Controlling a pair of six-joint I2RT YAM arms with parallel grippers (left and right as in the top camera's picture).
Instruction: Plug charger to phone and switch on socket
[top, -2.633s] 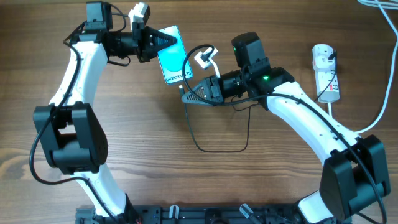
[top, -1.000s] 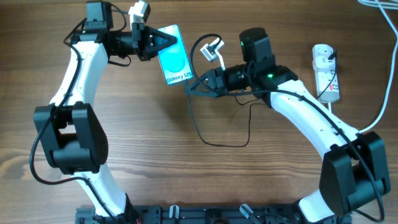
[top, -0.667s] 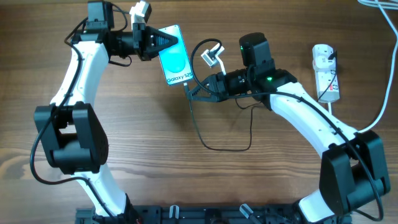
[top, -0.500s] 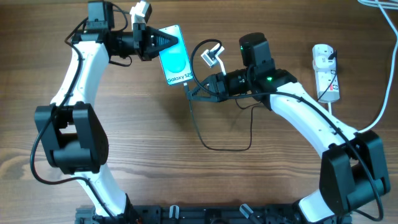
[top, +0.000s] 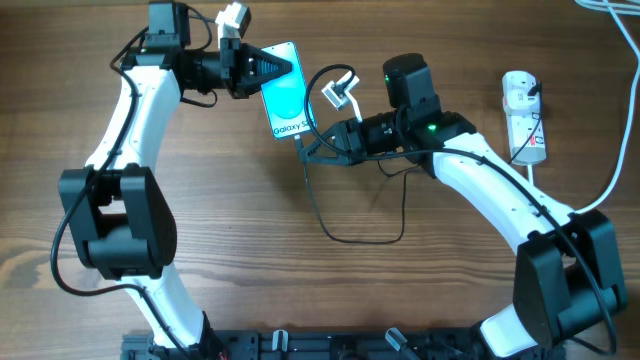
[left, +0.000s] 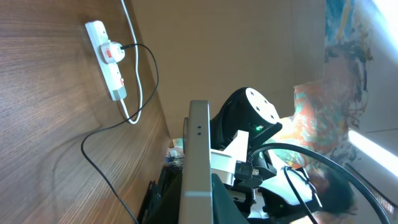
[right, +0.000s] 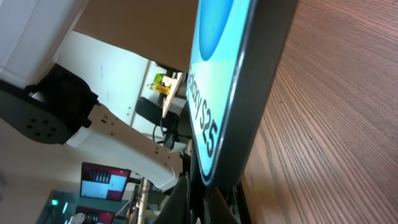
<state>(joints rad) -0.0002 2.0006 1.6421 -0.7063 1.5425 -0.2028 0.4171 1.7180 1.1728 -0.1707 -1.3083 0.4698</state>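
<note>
My left gripper (top: 268, 68) is shut on the top end of the phone (top: 287, 95) and holds it tilted above the table, cyan screen up. In the left wrist view the phone's grey edge (left: 198, 155) runs between the jaws (left: 199, 208). My right gripper (top: 303, 150) is shut on the plug end of the charger (top: 330, 232), right at the phone's lower edge. In the right wrist view the phone's lower edge (right: 214, 81) fills the frame just above the fingers (right: 202, 202); the plug tip is hidden. The socket (top: 522, 118) lies far right.
The black cable loops on the table below my right arm and runs behind it. A thick white lead (top: 610, 190) curves from the socket along the right edge. In the left wrist view the socket (left: 109, 59) and the black cable (left: 102, 165) show beyond the phone.
My left arm has shifted the phone slightly right, closer to the right gripper. The right gripper, after rising and resettling with the plug, stays at the phone's lower edge.
</note>
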